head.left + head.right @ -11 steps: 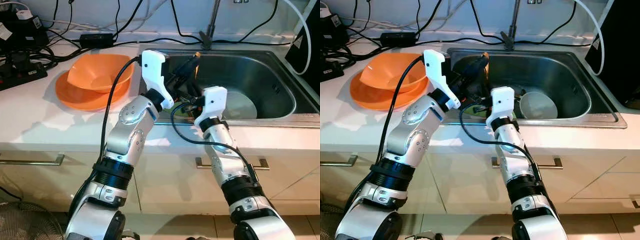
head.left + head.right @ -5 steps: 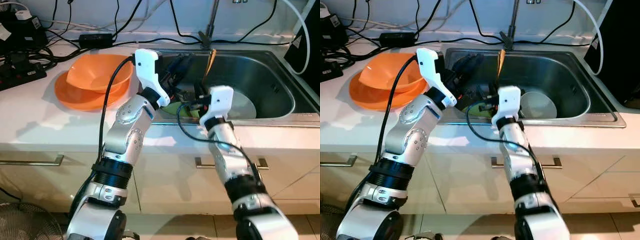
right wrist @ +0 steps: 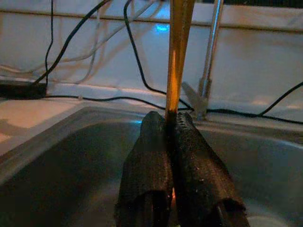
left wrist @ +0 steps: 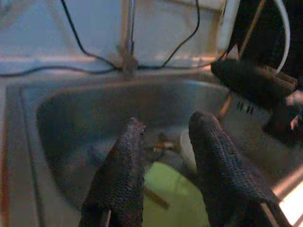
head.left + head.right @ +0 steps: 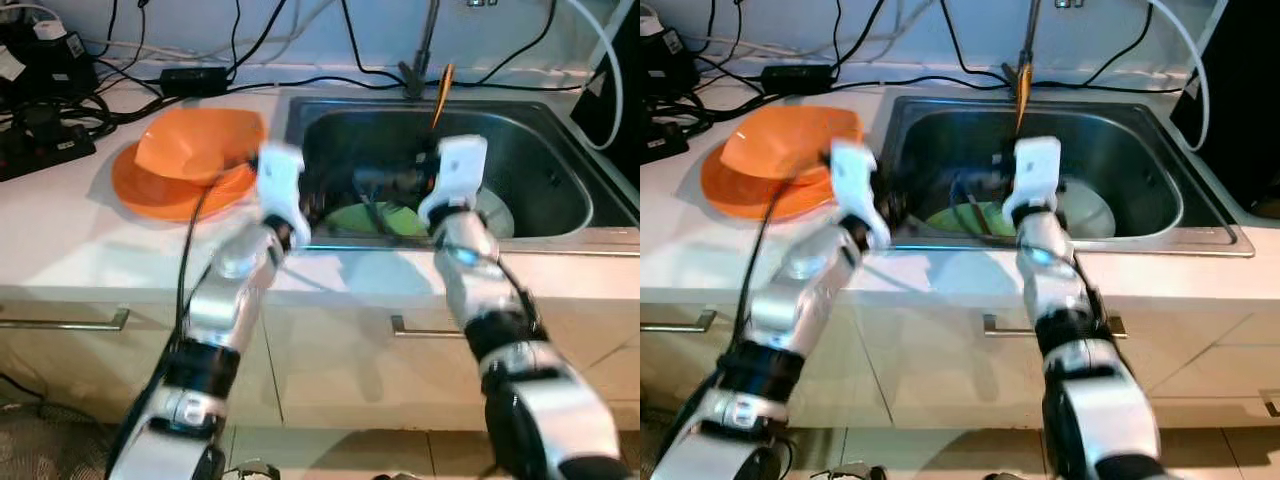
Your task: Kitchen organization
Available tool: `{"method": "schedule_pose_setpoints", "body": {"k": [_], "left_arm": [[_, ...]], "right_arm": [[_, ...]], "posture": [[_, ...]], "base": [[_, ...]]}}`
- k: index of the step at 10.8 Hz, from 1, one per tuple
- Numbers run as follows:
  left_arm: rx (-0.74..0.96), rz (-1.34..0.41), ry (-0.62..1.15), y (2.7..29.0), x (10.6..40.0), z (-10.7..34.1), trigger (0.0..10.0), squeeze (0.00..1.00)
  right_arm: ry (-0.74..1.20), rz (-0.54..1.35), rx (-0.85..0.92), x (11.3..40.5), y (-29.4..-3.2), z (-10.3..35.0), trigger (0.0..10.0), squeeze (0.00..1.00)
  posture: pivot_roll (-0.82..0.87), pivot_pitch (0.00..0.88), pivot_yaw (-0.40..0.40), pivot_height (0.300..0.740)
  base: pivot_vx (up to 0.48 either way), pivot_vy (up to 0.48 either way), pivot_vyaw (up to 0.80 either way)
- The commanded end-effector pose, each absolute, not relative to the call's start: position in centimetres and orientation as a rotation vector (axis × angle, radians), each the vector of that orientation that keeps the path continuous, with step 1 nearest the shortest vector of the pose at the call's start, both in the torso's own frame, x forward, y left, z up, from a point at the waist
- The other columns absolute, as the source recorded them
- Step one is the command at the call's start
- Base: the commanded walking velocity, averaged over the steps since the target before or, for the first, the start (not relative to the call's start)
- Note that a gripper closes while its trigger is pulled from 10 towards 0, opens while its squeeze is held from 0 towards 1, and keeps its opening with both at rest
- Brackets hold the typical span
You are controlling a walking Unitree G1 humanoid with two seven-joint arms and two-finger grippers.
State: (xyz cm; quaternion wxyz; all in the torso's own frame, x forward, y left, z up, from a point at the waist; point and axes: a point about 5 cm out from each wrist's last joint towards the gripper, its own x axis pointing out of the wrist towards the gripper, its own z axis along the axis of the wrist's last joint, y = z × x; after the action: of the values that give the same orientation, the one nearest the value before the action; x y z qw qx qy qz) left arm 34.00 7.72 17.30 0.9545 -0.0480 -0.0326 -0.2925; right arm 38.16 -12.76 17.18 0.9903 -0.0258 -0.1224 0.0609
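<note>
**Right gripper lifts a wooden stick above the sink**

The right wrist view gives the plainest account of the grasp: the right gripper (image 3: 171, 124) has its two black fingers pressed together on the lower end of a thin orange-brown chopstick (image 3: 177, 52), which rises straight up from between the fingertips to the top edge of that frame. In the head views the same stick is a short orange sliver (image 5: 440, 92) in the upper centre of the frame, above the white wrist housing; its long axis runs near vertical with a slight lean, free end up, in front of the faucet (image 5: 421, 55).

The left wrist view shows the left gripper (image 4: 166, 125) with its fingers (image 4: 124, 175) apart and nothing between them, held over the steel sink (image 5: 540, 165). Beyond the fingers lies a lime-green plate (image 4: 177, 194) on the sink floor, with a brown stick-like piece across its edge, blurred. The head views place that green plate (image 5: 375, 218) in the lower left of the basin, beside a pale round dish (image 5: 495, 212) partly hidden by the right arm.

On the white counter (image 5: 70, 225), in the upper left of the frame, an orange bowl (image 5: 195, 145) sits in an orange plate (image 5: 150, 195). Black cables (image 5: 150, 60) trail along the back wall. Both arms are blurred in the head views.
</note>
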Motion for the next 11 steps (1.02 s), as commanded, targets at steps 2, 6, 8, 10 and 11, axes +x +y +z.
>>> {"method": "schedule_pose_setpoints", "body": {"k": [2,6,8,10,11], "left_arm": [[-0.051,-0.556,0.020,7.7,33.9,15.7,10.0,0.00],[0.032,-0.628,0.161,6.6,32.1,13.7,10.0,0.00],[0.058,-0.632,0.206,6.4,31.6,13.5,10.0,0.00],[0.103,-0.637,0.241,6.4,31.2,13.5,10.0,0.00],[0.113,-0.631,0.255,6.5,31.1,13.6,10.0,0.00]], "right_arm": [[-0.190,0.082,-0.066,39.0,-13.2,17.2,10.0,0.00],[0.026,0.042,-0.049,40.1,-12.6,16.0,10.0,0.00],[0.076,0.048,-0.057,40.2,-12.6,15.7,10.0,0.00],[0.150,0.042,-0.062,40.0,-12.7,14.6,10.0,0.00],[0.183,0.046,-0.061,39.8,-12.6,14.0,10.0,0.00]], "posture": [[0.08,0.000,0.002,0.740],[0.13,0.000,-0.029,0.740],[0.15,0.000,-0.042,0.740],[0.18,0.000,-0.055,0.740],[0.19,0.000,-0.057,0.740]], "base": [[0.000,0.000,0.00],[0.000,0.000,0.00],[0.000,0.000,0.00],[0.000,0.000,0.00],[0.000,0.000,0.00]]}}
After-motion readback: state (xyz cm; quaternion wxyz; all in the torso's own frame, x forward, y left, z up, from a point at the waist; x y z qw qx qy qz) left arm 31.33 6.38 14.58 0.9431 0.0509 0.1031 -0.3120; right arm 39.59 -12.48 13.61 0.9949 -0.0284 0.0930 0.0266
